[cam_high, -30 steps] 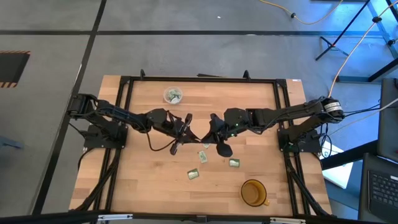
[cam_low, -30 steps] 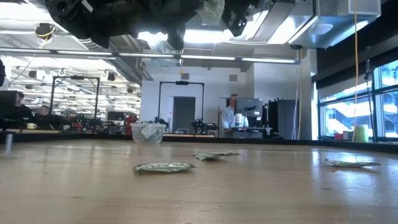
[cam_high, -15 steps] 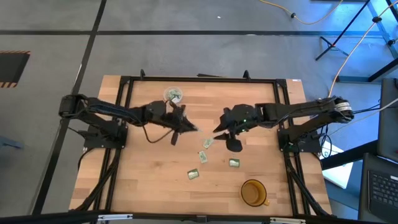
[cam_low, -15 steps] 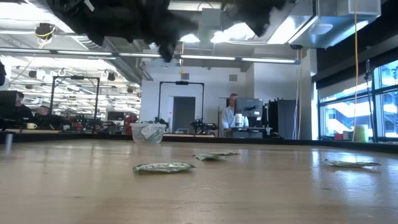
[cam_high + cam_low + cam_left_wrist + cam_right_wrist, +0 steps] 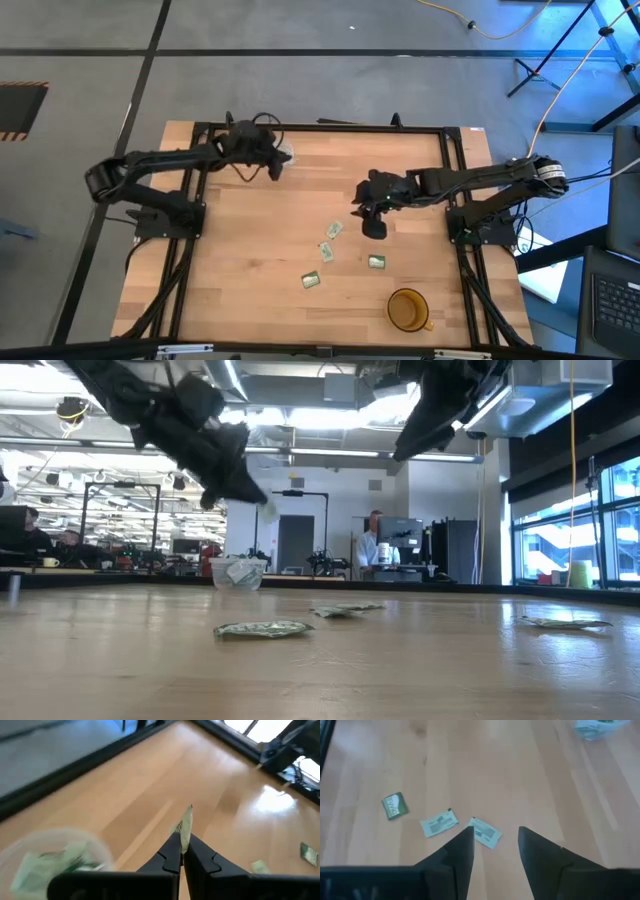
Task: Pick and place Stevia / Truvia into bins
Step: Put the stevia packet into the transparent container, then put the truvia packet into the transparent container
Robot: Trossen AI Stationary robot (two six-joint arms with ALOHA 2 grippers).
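Stevia sachet (image 5: 186, 826) pinched upright between the closed fingers of the left gripper (image 5: 181, 851), hovering near the table's far edge, just beside the clear cup (image 5: 280, 152) already holding sachets. Right gripper (image 5: 495, 837), fingers spread and empty, raised over mid-table above loose sachets (image 5: 439, 823). Amber cup (image 5: 407, 309) close to the near right corner.
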